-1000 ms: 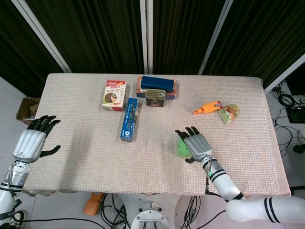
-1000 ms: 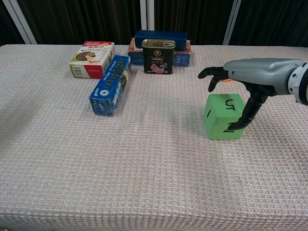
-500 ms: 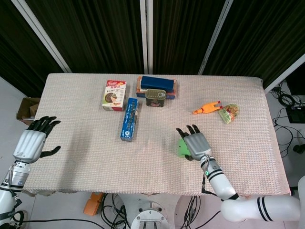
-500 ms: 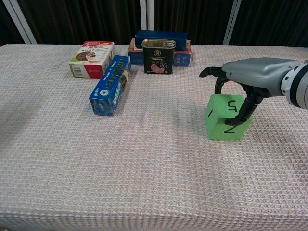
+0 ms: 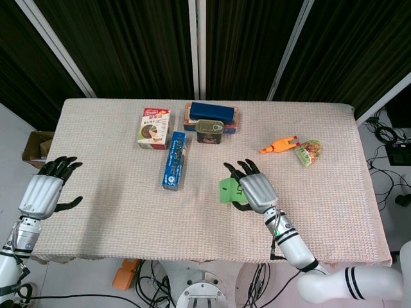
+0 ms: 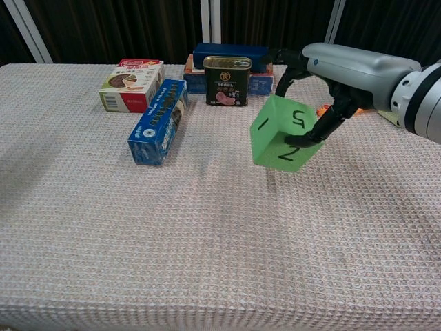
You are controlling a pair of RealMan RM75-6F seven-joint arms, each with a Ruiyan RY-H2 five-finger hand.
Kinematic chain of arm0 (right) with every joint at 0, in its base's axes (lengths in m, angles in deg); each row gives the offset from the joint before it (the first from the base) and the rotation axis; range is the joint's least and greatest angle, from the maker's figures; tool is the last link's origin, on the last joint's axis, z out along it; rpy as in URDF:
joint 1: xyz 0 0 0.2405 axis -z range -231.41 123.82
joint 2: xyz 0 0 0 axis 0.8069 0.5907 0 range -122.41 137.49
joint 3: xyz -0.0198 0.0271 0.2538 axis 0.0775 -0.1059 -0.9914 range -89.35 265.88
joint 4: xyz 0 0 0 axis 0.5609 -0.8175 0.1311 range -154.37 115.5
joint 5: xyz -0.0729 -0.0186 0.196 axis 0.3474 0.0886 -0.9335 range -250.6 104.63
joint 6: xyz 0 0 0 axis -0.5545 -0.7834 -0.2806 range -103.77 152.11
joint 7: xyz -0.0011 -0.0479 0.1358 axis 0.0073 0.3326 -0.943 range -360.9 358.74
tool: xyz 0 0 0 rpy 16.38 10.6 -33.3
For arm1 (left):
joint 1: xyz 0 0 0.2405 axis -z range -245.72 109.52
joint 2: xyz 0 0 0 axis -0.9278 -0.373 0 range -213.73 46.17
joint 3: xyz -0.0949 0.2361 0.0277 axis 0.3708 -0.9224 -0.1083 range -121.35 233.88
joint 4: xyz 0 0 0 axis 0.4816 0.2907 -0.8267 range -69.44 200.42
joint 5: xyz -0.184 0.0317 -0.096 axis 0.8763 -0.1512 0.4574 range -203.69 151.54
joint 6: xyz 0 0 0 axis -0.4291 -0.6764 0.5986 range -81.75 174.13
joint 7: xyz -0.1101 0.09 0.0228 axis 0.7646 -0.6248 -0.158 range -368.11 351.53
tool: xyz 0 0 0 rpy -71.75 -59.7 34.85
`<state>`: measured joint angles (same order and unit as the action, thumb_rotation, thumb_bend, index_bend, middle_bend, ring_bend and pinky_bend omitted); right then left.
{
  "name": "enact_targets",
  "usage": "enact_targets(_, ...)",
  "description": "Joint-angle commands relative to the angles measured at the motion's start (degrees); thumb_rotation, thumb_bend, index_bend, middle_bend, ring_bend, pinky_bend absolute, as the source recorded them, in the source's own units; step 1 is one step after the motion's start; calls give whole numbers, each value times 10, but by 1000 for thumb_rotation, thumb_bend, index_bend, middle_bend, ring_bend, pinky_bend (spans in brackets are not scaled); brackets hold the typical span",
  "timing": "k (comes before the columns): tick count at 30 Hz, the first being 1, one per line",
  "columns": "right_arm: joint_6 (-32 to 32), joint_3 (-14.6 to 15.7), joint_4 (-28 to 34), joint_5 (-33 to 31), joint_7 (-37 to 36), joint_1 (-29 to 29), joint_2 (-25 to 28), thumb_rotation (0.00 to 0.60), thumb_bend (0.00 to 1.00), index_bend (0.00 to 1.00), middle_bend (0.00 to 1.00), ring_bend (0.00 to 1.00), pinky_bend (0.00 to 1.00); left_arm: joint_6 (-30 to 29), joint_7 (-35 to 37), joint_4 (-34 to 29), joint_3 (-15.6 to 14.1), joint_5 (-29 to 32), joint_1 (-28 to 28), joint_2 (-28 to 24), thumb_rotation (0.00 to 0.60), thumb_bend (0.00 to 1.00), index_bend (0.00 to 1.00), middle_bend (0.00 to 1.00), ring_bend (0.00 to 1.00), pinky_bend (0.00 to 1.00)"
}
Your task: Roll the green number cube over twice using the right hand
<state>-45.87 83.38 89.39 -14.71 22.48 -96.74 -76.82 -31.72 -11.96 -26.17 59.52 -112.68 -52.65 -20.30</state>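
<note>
The green number cube (image 6: 278,134) is tilted, showing faces 1, 2 and 5, and looks raised just off the tablecloth near the table's middle. My right hand (image 6: 329,71) grips it from above and from its right side, thumb on the front face, fingers over the far edge. From the head view the cube (image 5: 228,190) peeks out to the left of the right hand (image 5: 253,188). My left hand (image 5: 42,192) hovers open at the table's left edge, far from the cube, and does not show in the chest view.
A long blue box (image 6: 158,121) lies left of the cube. At the back stand a red-white box (image 6: 131,74), a tin can (image 6: 226,80) and a blue box (image 6: 230,54). An orange toy chicken (image 5: 278,145) and a snack packet (image 5: 309,152) lie right of centre.
The right hand has closed on the cube, lifted and tipped it, and carried it left toward the table's middle. The left hand has not moved.
</note>
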Motion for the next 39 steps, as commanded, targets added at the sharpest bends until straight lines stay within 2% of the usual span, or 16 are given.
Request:
enact_targets(1,4,6,-202,206,-422,60,-75,600,238,0,599,82,0,2,-2,-1,-1,1,0,-1,549,181,203,146,118,203)
enact_targets(4,46,4,-257,206,-610,67,-84,600,240,0,610,94,0,-2,-1,2,0,2,-2,-1,553,181,204,146,118,203)
enact_targets(6,64,7,-292,212,-694,71,-89,600,241,0,615,108,0,-6,3,6,1,1,-3,1,550,181,206,146,118,203)
enact_targets(9,64,23,-373,243,-764,80,-112,600,232,0,623,123,0,-9,4,14,-2,-9,-3,2,550,181,209,146,118,203)
enact_targets(11,64,33,-404,260,-795,82,-121,600,223,0,624,125,0,-12,2,15,-1,-10,-3,2,549,181,211,146,118,203)
enact_targets(19,59,57,-483,317,-862,77,-135,600,201,0,624,125,0,-32,15,37,4,-25,-3,19,551,181,217,146,118,203)
enact_targets(29,48,64,-491,331,-852,83,-130,600,183,0,591,111,0,-38,22,45,2,-30,-4,23,545,181,239,146,118,203)
enact_targets(32,42,66,-489,335,-847,87,-126,600,93,0,452,37,0,-37,24,45,3,-29,-4,23,547,181,241,146,118,203)
enact_targets(34,37,70,-488,341,-842,89,-121,600,18,0,293,3,0,-37,24,45,3,-29,-4,23,549,181,241,146,118,203)
enact_targets(37,32,77,-484,350,-832,91,-111,600,0,0,96,0,0,-37,22,45,3,-29,-3,23,547,182,241,146,118,203)
enact_targets(39,19,76,-479,353,-815,95,-106,600,0,0,24,0,0,-37,21,46,4,-28,-3,24,547,181,241,146,118,203)
